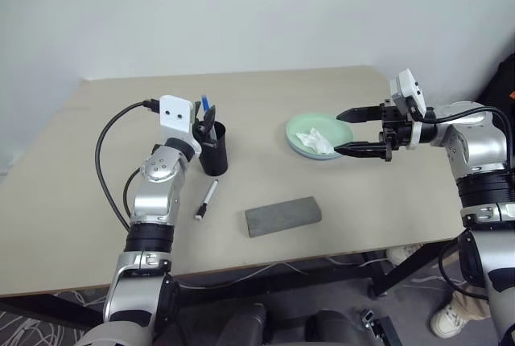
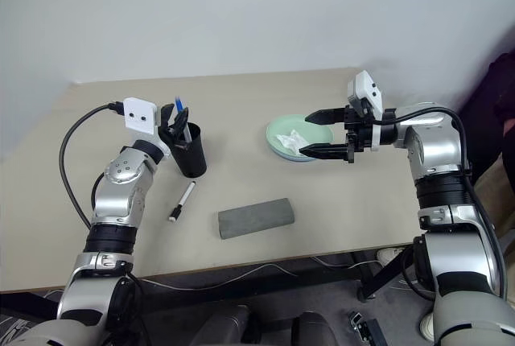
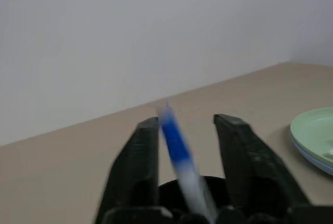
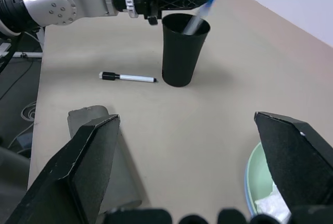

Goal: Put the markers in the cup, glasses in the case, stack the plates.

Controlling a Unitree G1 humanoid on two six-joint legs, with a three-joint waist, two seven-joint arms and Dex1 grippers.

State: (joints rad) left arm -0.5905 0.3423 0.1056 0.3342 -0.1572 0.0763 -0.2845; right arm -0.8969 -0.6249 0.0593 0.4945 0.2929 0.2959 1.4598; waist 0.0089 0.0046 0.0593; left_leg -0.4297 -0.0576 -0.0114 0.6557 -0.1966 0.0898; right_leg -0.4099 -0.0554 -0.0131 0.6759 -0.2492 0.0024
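left eye view: left tool [image 1: 207,123] level over cup [image 1: 213,150], right tool [image 1: 348,131] sideways.

Head pair looks down over table [image 1: 338,201]; wrist cameras close, both sharing cup [image 4: 179,52].

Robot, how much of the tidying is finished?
Done: the round mint green and light blue plates look stacked; the grey case lies shut. In hand: the left gripper is dropping the blue-capped marker into the black cup. Left: the black-capped marker on the table.
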